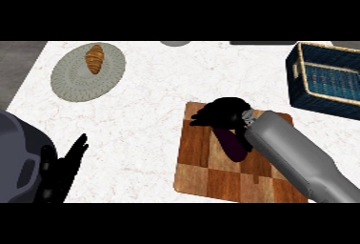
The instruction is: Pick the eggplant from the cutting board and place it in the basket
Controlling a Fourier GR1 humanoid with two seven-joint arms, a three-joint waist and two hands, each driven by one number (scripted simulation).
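Eggplant (234, 145) lies on the cutting board (211, 176), center-right of frame, dark purple, long axis running roughly top to bottom w/ a slight lean. Only its lower part shows; upper end is hidden under the right hand (224, 113). Right hand sits over the board's upper edge, fingers stretched out to the left over the eggplant's top end, grey forearm coming in from the lower right corner and crossing the board's right side. Can't tell if the eggplant is off the board surface or resting on it.

Basket (304, 71), dark blue weave w/ tan rim, stands at upper right, partly cut by the frame edge, well apart from the board.

Left hand (70, 164) at lower left, fingers straight and pointing up, resting beside a dark rounded robot part at the frame's left edge.

Upper left: grey round plate (74, 83) w/ a croissant (94, 58) on its upper part. All sit on a white marbled counter (147, 124).
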